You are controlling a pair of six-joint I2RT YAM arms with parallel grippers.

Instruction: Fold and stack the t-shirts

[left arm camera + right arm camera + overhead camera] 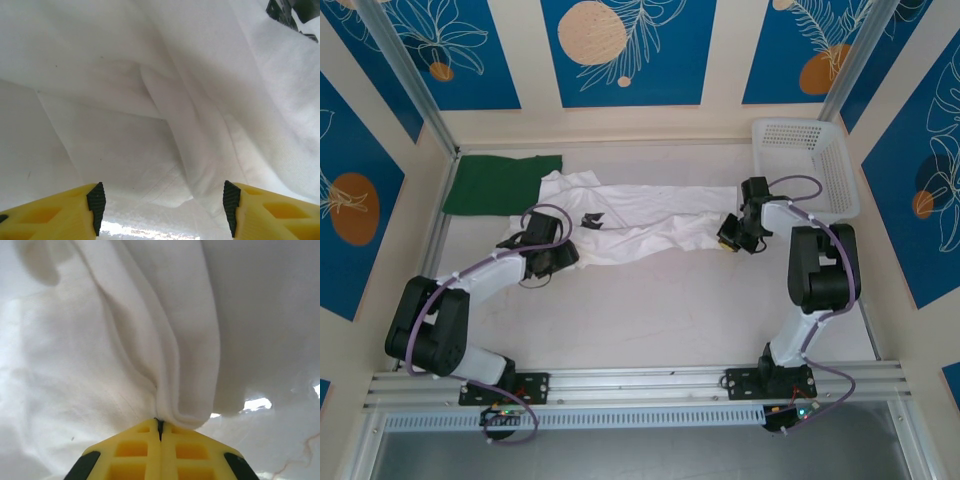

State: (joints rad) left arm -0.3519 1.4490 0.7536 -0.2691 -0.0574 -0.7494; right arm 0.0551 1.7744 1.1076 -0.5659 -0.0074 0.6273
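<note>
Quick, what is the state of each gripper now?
Left gripper: open, holding nothing.
Right gripper: closed, pinching a fold of the white t-shirt.

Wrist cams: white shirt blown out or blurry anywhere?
Left wrist: white t-shirt evenly lit, folds readable; glare strip at bottom edge, inside the open left gripper. Right wrist: left edge washed out, folds shadowed, small blown spot at right.

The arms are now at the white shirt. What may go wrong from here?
1. The right gripper is shut on only a narrow fold of the white t-shirt; the fold may slip out when lifted.
2. The left gripper is open over the cloth, so a one-sided pull might bunch the shirt.
3. The shirt's far left corner lies by the green t-shirt, which a pull could disturb.
</note>
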